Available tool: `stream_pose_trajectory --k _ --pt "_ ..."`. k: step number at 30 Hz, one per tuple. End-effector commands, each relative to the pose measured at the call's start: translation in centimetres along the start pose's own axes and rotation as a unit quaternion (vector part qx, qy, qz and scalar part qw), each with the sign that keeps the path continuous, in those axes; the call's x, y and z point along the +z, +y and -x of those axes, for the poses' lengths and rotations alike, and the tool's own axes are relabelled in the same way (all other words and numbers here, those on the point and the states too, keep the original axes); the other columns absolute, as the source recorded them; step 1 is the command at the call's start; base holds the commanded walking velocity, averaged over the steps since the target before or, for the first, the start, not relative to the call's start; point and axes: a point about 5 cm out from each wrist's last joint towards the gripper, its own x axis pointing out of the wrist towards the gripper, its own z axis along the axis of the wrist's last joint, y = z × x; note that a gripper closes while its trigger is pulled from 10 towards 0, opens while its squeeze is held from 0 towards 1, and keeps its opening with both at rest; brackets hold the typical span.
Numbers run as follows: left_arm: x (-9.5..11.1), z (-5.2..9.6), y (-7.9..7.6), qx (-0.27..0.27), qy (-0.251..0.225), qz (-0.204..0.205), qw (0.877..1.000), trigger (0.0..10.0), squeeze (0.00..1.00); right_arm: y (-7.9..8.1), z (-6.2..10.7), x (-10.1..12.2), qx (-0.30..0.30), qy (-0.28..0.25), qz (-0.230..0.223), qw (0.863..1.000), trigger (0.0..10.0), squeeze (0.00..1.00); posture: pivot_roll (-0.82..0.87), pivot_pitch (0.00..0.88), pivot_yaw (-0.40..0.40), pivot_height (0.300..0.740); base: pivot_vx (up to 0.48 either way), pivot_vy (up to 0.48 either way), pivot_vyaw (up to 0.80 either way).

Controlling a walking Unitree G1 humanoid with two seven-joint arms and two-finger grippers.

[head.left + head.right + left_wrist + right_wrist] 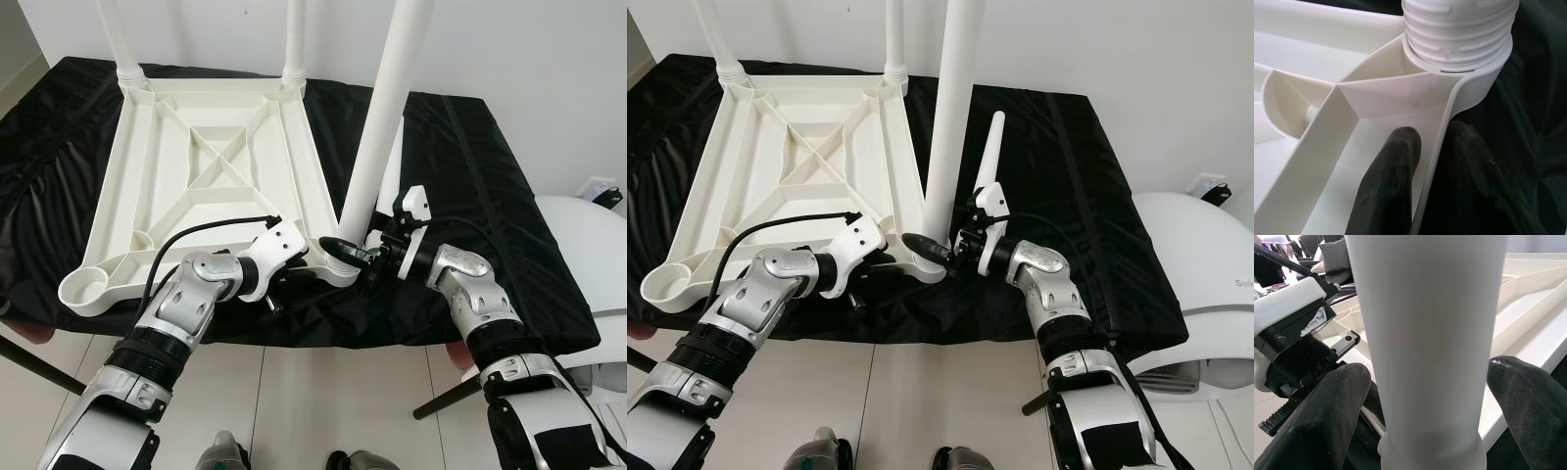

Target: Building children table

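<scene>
Right wrist view: leg (1425,342) between right hand (1420,396) fingers.

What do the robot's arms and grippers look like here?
Both arms are silver metal with black ribbed joint bands. Each wrist carries a white housing with a black cable looping off it. The left gripper and right gripper each have two long, rounded black fingers.

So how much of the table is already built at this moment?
Two legs stand in the far corners of the upturned tabletop. The third leg sits in the near right socket, the right tool around it, the left tool pinching the rim. The near left socket is empty; the last leg lies on the black cloth.
</scene>
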Motion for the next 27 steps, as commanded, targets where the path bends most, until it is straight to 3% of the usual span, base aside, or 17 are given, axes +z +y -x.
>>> stream_pose_trajectory --k 1,6,7,10,11,16,17,19,20,21,22,24,25,26,27 --pt "1.20 0.10 0.00 0.001 -0.017 -0.033 0.999 10.0 0.00 -0.12 -0.13 0.10 -0.001 -0.006 0.005 1.000 10.0 0.00 0.08 0.044 -0.037 0.740 0.000 0.000 0.00" --pt "1.16 0.04 -0.16 -0.003 -0.015 -0.034 0.999 10.0 0.00 -0.17 -0.18 0.01 -0.001 -0.005 0.004 1.000 9.6 0.00 0.08 0.044 -0.038 0.740 0.000 0.000 0.00" --pt "1.14 0.03 -0.21 -0.004 -0.015 -0.035 0.999 10.0 0.00 -0.20 -0.23 -0.03 -0.001 -0.005 0.004 1.000 7.0 0.00 0.08 0.045 -0.037 0.740 0.000 0.000 0.00" --pt "1.15 0.01 -0.25 -0.005 -0.014 -0.035 0.999 10.0 0.00 -0.24 -0.28 -0.09 -0.001 -0.005 0.004 1.000 6.9 0.00 0.08 0.046 -0.038 0.740 0.000 0.000 0.00" --pt "1.12 0.01 -0.27 -0.006 -0.013 -0.035 0.999 10.0 0.00 -0.22 -0.32 -0.15 0.000 -0.005 0.004 1.000 4.7 0.00 0.08 0.050 -0.039 0.740 0.000 0.000 0.00" --pt "1.04 0.02 -0.34 -0.006 -0.012 -0.035 0.999 10.0 0.00 -0.19 -0.35 -0.23 0.001 -0.004 0.003 1.000 4.9 0.00 0.08 0.051 -0.039 0.740 0.000 0.000 0.00" --pt "0.99 0.03 -0.43 -0.008 -0.011 -0.035 0.999 10.0 0.00 -0.16 -0.33 -0.33 0.002 -0.003 0.002 1.000 4.1 0.00 0.08 0.056 -0.038 0.740 0.000 0.000 0.00" --pt "0.95 0.05 -0.49 -0.009 -0.010 -0.036 0.999 10.0 0.00 -0.13 -0.29 -0.42 0.003 -0.002 0.000 1.000 4.0 0.00 0.08 0.058 -0.038 0.740 0.000 0.000 0.00" --pt "0.93 0.07 -0.55 -0.010 -0.010 -0.036 0.999 10.0 0.00 -0.10 -0.25 -0.49 0.003 -0.002 -0.001 1.000 1.8 0.00 0.08 0.060 -0.038 0.740 0.000 0.000 0.00" --pt "0.93 0.07 -0.55 -0.010 -0.010 -0.036 0.999 10.0 0.00 -0.10 -0.25 -0.49 0.003 -0.002 -0.001 1.000 1.8 0.00 0.08 0.060 -0.038 0.740 0.000 0.000 0.00" --pt "0.92 0.09 -0.55 -0.010 -0.009 -0.036 0.999 10.0 0.00 -0.06 -0.21 -0.57 0.004 -0.002 -0.003 1.000 0.0 0.00 0.08 0.063 -0.038 0.740 0.000 0.000 0.00" --pt "0.92 0.10 -0.56 -0.010 -0.009 -0.036 0.999 10.0 0.00 -0.03 -0.20 -0.61 0.006 -0.002 -0.003 1.000 0.0 0.00 0.08 0.063 -0.038 0.740 0.000 0.000 0.00" --pt "0.94 0.09 -0.55 -0.010 -0.010 -0.036 0.999 10.0 0.00 -0.01 -0.17 -0.66 0.004 -0.002 -0.003 1.000 4.1 0.00 0.08 0.066 -0.038 0.740 0.000 0.000 0.00" --pt "0.96 0.09 -0.55 -0.010 -0.010 -0.035 0.999 10.0 0.00 0.00 -0.15 -0.68 0.004 -0.002 -0.003 1.000 4.1 0.00 0.08 0.066 -0.038 0.740 0.000 0.000 0.00" --pt "0.99 0.08 -0.50 -0.009 -0.010 -0.035 0.999 10.0 0.00 0.04 -0.14 -0.73 0.004 -0.001 -0.003 1.000 10.0 0.00 0.08 0.067 -0.038 0.740 0.000 0.000 0.00"
